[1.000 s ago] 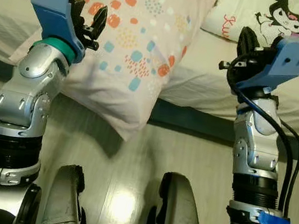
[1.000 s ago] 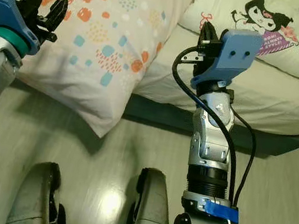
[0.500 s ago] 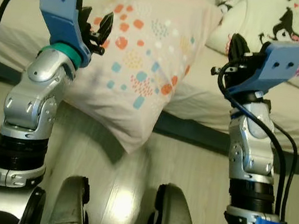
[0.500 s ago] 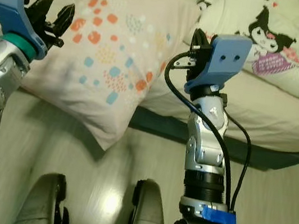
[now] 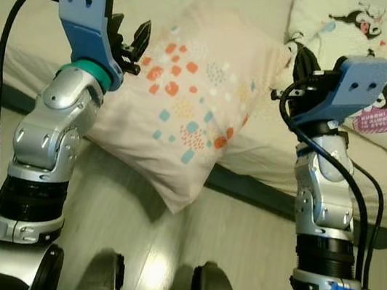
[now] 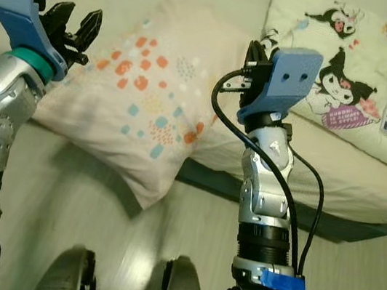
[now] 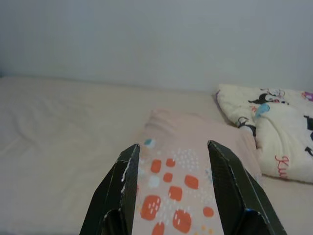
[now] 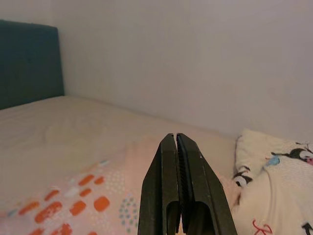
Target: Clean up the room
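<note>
Spotted pillow (image 5: 185, 125) overhanging bed (image 5: 24, 8) edge, left gripper (image 7: 172, 152) released above it, right gripper (image 8: 176, 142) clenched empty

Silver arms; blue wrist mounts; black cables

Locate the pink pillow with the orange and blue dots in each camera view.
Left eye view: pillow, centre, corner overhanging the bed's edge.
Right eye view: centre-left.
Left wrist view: beyond the left gripper.
Right wrist view: behind the right gripper.
Shared landmark: cartoon-print pillow beside it.
</note>
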Tool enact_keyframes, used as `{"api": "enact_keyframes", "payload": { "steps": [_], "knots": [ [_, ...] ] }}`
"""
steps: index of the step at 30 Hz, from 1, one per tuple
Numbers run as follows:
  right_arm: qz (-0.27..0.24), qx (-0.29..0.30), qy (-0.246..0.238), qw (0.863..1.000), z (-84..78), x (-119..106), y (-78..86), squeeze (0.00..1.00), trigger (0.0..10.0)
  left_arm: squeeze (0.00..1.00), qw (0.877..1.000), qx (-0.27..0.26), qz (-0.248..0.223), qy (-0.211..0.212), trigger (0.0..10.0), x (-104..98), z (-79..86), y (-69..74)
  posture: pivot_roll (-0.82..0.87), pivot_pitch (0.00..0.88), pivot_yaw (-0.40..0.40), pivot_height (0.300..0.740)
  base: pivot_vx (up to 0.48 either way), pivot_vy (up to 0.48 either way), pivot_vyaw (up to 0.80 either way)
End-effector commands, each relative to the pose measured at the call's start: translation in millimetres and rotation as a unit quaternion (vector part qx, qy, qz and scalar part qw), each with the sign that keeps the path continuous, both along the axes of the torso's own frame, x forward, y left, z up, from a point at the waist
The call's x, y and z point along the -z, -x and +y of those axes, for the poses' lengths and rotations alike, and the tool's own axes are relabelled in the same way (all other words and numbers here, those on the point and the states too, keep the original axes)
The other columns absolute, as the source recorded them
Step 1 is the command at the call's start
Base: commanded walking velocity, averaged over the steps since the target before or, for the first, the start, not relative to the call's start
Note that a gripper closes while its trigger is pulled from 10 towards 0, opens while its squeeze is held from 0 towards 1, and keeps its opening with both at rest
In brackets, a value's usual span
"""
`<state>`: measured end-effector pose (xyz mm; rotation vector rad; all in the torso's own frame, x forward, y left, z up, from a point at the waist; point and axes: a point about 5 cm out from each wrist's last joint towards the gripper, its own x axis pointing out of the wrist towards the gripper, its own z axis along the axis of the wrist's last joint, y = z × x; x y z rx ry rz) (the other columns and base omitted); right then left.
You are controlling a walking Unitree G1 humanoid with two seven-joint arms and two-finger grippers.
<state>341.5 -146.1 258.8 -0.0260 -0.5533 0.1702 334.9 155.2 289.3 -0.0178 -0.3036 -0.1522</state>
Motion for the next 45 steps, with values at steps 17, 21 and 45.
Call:
{"api": "enact_keyframes", "payload": {
  "steps": [17, 21, 45],
  "knots": [
    [0.034, -0.004, -0.044, 0.998, -0.8, 12.1, 2.6, 0.0, 10.0, 0.0, 1.0, 0.009, 0.021, -0.015, 10.0, 17.4, -6.7, 0.4, 0.01, 0.123, -0.027, 0.74, 0.0, 0.0, 0.0],
    [0.043, -0.019, -0.056, 0.997, 6.9, 18.0, 4.3, 0.0, 10.0, 0.0, 1.0, -0.004, 0.017, -0.015, 10.0, 19.5, -5.4, -1.0, 0.0, 0.121, -0.029, 0.74, 0.268, 0.0, 0.0],
    [0.046, -0.017, -0.046, 0.998, 3.4, 19.6, 4.0, 0.0, 10.0, 0.0, 1.0, -0.006, 0.009, -0.011, 10.0, 18.6, -7.3, -3.4, 0.0, 0.117, -0.03, 0.74, 0.439, 0.0, 0.0]
  ]
}}
